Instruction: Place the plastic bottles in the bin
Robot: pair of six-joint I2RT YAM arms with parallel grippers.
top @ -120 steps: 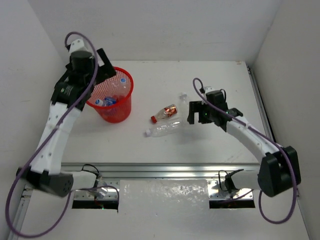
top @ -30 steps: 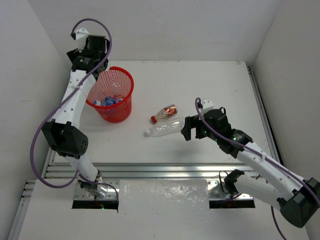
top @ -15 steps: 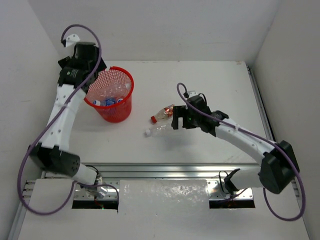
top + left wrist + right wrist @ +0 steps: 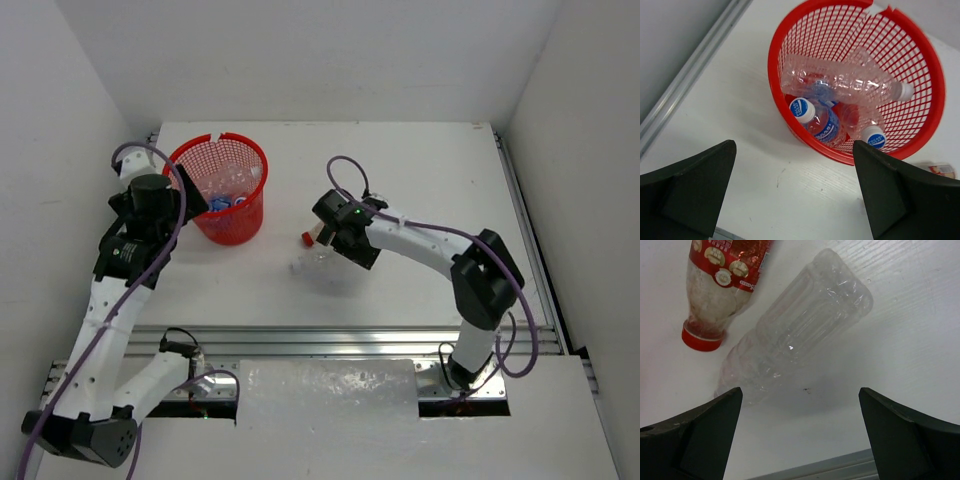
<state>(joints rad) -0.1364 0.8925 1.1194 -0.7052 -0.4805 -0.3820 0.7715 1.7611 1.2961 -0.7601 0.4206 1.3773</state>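
Right gripper is spread wide, holding nothing, right over a ribbed clear bottle lying beside a red-capped, red-labelled bottle, both right of the round red mesh bin, while the left gripper gapes just as wide beside the bin, which holds a crinkly clear bottle and blue-labelled bottles.

The upright red mesh bin held a clear bottle across two blue-labelled bottles. Well right of the bin, a red-capped bottle and a plain bottle lay side by side.

Robot lab: white-walled booth, alu rail.
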